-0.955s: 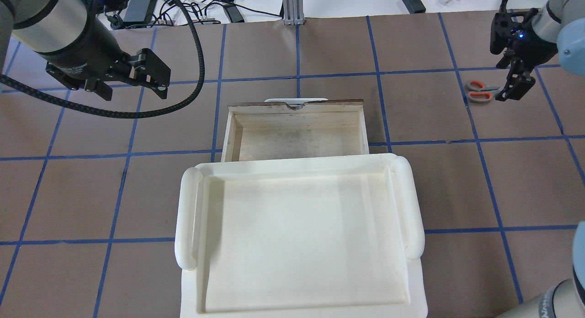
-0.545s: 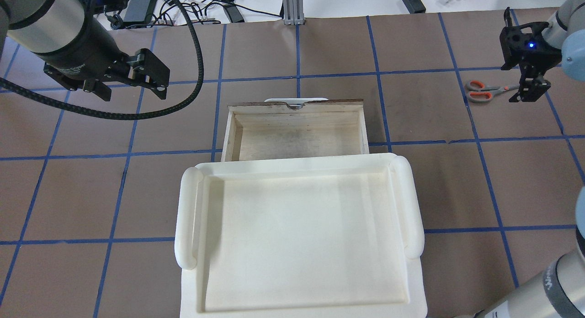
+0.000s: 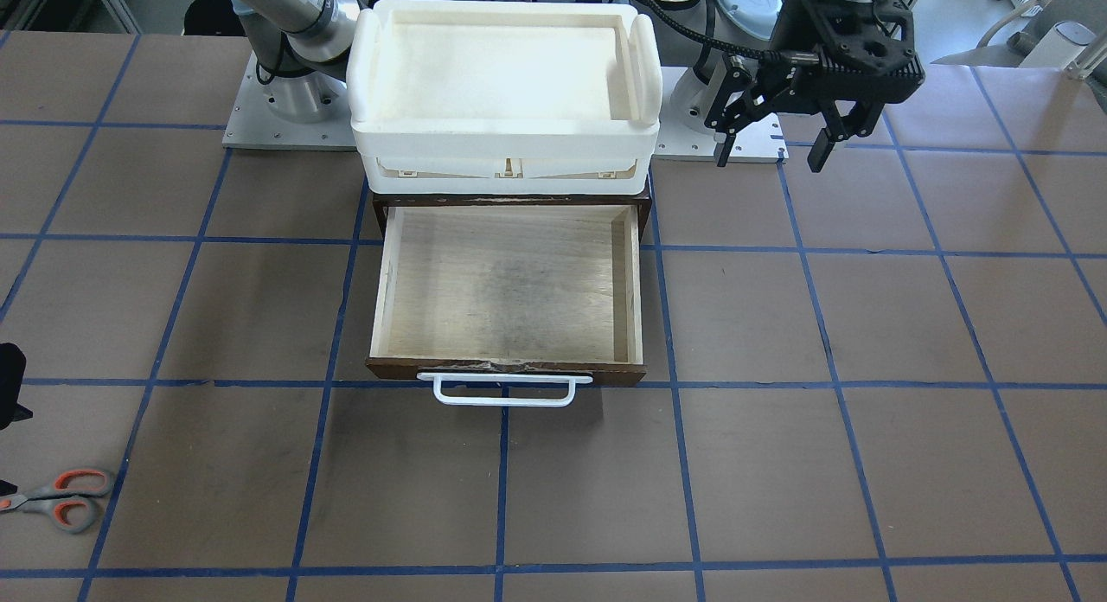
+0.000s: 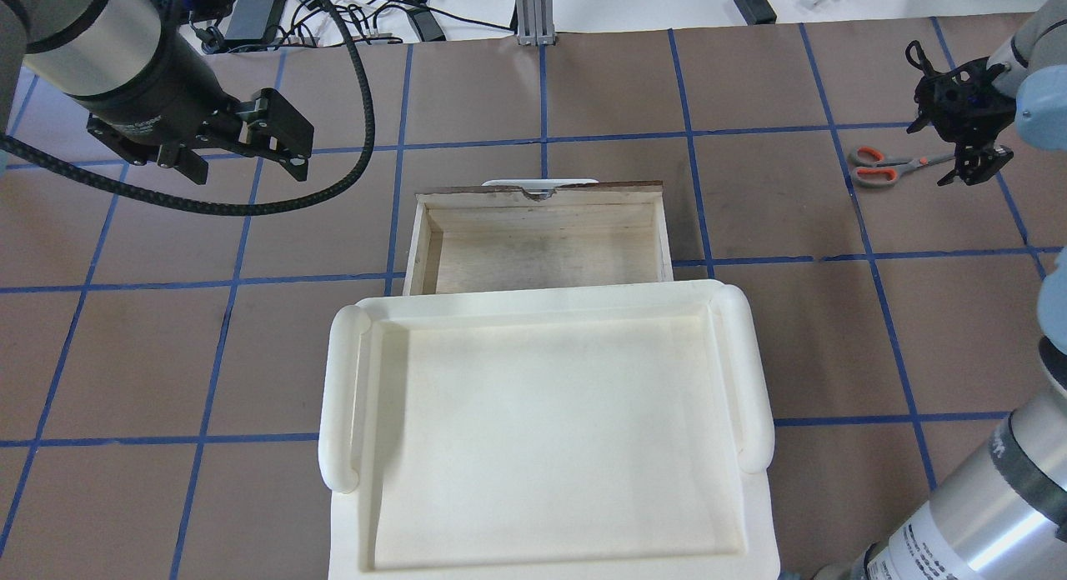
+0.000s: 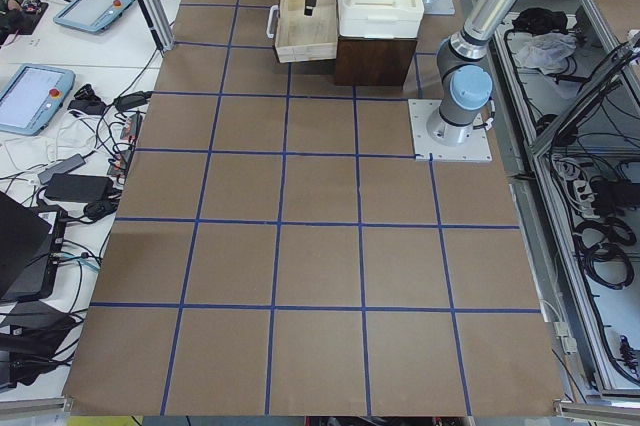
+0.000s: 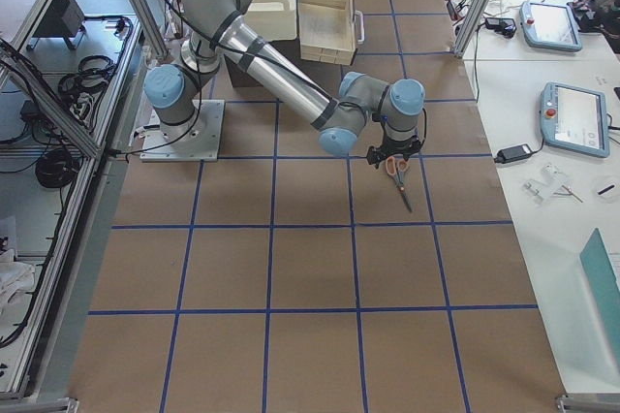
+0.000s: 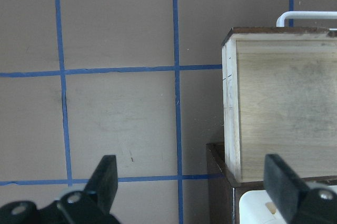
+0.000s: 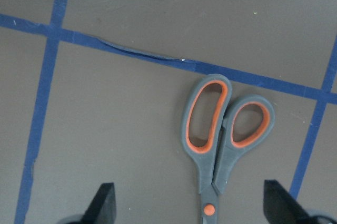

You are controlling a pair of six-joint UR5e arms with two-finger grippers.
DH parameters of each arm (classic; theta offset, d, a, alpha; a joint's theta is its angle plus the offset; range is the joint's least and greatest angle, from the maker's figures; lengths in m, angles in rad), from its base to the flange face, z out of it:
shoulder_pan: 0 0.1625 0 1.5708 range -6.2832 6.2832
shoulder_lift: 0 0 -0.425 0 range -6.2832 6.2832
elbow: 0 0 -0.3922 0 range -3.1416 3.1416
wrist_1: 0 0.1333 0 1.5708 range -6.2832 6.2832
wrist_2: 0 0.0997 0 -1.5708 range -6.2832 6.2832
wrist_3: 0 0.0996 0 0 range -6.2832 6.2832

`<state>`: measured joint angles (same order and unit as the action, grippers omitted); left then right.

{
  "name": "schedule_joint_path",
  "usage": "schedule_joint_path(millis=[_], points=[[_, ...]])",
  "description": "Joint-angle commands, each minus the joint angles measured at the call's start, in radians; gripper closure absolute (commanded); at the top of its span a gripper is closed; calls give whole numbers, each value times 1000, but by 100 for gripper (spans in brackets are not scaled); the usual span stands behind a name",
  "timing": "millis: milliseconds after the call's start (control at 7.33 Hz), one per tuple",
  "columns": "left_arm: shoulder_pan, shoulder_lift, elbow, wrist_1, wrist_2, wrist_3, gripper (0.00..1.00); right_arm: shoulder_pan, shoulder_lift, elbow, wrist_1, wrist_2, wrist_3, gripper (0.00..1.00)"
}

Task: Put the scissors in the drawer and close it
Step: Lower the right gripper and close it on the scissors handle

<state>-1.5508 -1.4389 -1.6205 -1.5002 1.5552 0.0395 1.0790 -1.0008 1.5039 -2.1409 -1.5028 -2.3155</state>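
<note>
The small grey-handled, orange-lined scissors lie flat on the brown, blue-taped table, well apart from the pulled-out pale-wood drawer with its white bar handle. The right gripper hangs over them, its fingers spread wide and holding nothing. The left gripper hovers beside the drawer, equally wide and empty.

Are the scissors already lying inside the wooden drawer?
No, the scissors lie flat on the brown table, well apart from the open drawer, whose bare-wood inside holds nothing.
</note>
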Motion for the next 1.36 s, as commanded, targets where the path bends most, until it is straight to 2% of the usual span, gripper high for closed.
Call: schedule_joint_path(millis=[0, 273, 955, 1091, 1227], points=[[0, -5, 1, 2, 2, -1, 0, -1, 57, -14, -69, -4, -12, 1], [0, -3, -1, 2, 2, -1, 0, -1, 85, -17, -122, -2, 2, 4], [6, 5, -1, -5, 3, 0, 0, -1, 151, -59, -129, 10, 51, 4], [6, 5, -1, -5, 3, -1, 0, 1, 151, -59, -129, 9, 74, 10], [6, 6, -2, -5, 3, 0, 0, 1, 149, -57, -129, 4, 73, 35]])
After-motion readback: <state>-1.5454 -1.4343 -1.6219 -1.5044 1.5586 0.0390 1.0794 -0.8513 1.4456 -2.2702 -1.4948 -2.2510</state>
